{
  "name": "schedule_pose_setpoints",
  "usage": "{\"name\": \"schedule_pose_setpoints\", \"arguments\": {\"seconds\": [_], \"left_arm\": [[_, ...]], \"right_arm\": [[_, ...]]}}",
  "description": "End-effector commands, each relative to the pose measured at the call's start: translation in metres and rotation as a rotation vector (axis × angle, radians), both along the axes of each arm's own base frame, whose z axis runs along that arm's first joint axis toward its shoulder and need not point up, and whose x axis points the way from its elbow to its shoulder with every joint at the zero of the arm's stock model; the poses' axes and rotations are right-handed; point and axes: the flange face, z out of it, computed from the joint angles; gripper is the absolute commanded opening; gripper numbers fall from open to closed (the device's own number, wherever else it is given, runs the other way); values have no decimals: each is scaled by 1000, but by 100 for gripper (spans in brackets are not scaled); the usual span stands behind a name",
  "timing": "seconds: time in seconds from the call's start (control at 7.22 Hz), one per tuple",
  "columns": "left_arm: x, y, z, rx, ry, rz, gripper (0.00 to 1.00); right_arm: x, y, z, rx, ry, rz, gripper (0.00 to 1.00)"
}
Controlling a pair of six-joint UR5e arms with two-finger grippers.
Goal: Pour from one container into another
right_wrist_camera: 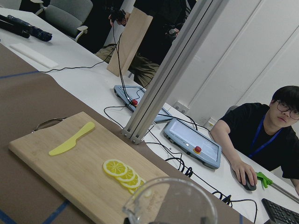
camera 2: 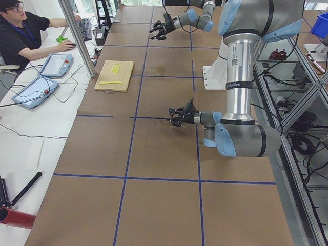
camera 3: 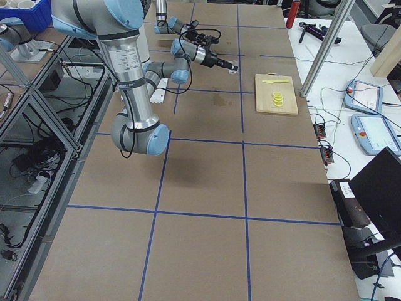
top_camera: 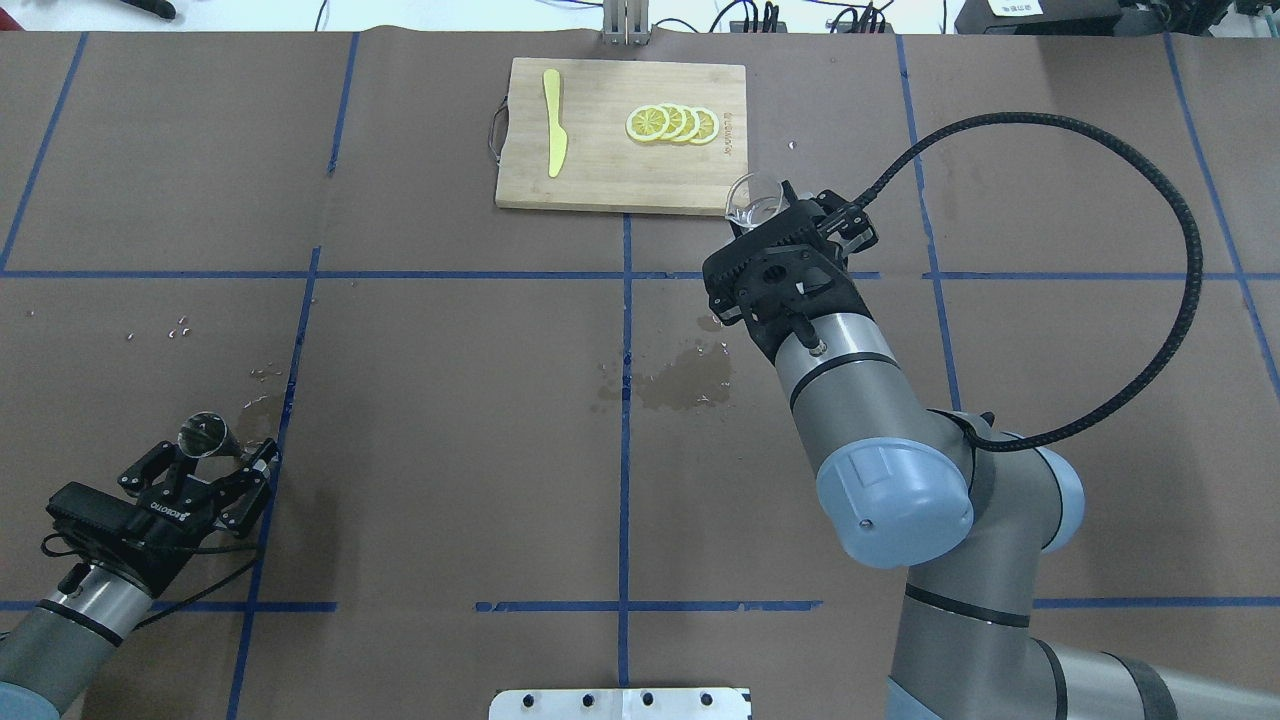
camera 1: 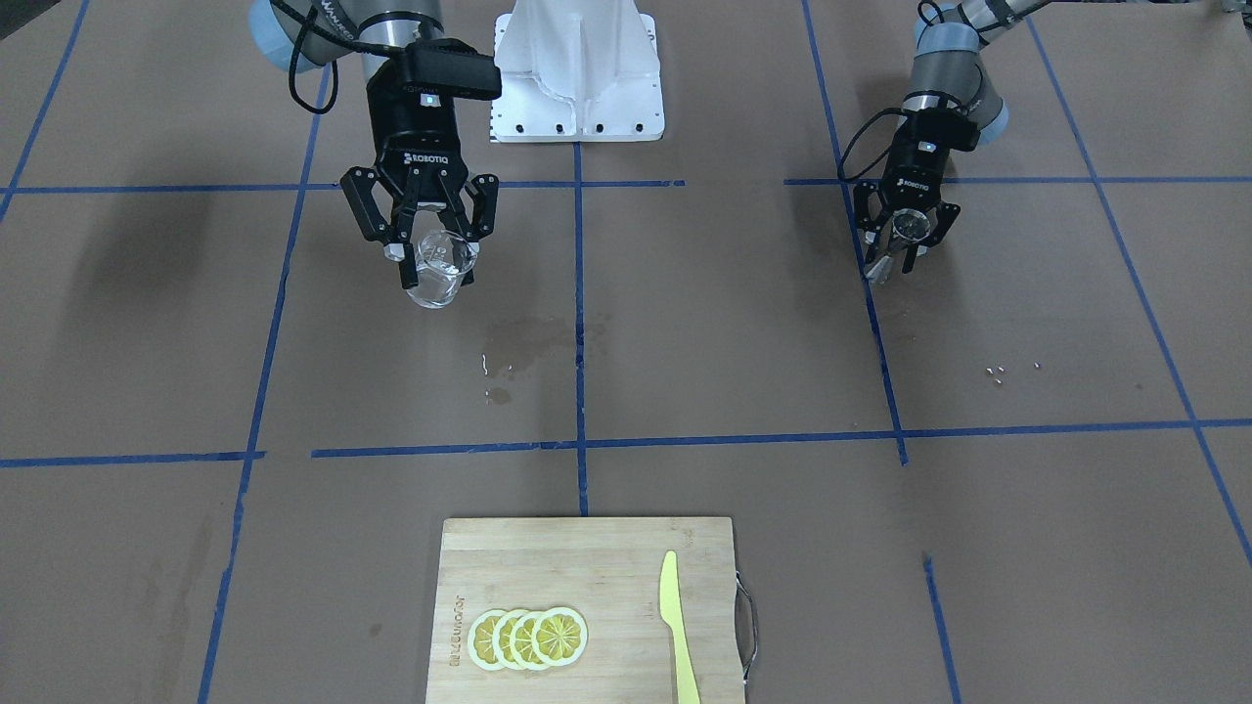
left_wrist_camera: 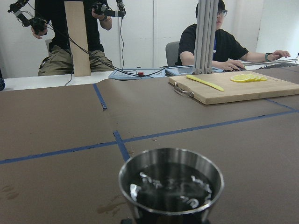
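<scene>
The clear glass cup sits between the fingers of my right gripper, raised above the table and tilted to one side. From overhead the cup pokes out past the right gripper near the board's corner; its rim fills the bottom of the right wrist view. Far across the table, my left gripper is half open around the steel jigger, low over the surface. The jigger also shows in the left gripper overhead. Its upper cone holds dark, glinting liquid.
A bamboo cutting board on the operators' side carries lemon slices and a yellow knife. A wet patch marks the table's middle. The white base plate stands between the arms. Operators sit beyond the table edge.
</scene>
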Motion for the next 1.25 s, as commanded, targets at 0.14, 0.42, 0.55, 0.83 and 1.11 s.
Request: {"name": "schedule_pose_setpoints", "arguments": {"seconds": [0.14, 0.42, 0.55, 0.83, 1.11], "left_arm": [[-10, -2, -4, 2, 16, -9, 100], [-19, -3, -21, 5, 55, -18, 100], [-34, -2, -29, 6, 74, -18, 99], [-55, -3, -39, 8, 86, -20, 99], [-58, -3, -53, 10, 118, 1, 99]], "right_arm": [[1, 0, -1, 1, -2, 1, 0], [1, 0, -1, 1, -2, 1, 0], [1, 0, -1, 1, -2, 1, 0], [1, 0, -1, 0, -3, 2, 0], [1, 0, -1, -1, -5, 2, 0]]}}
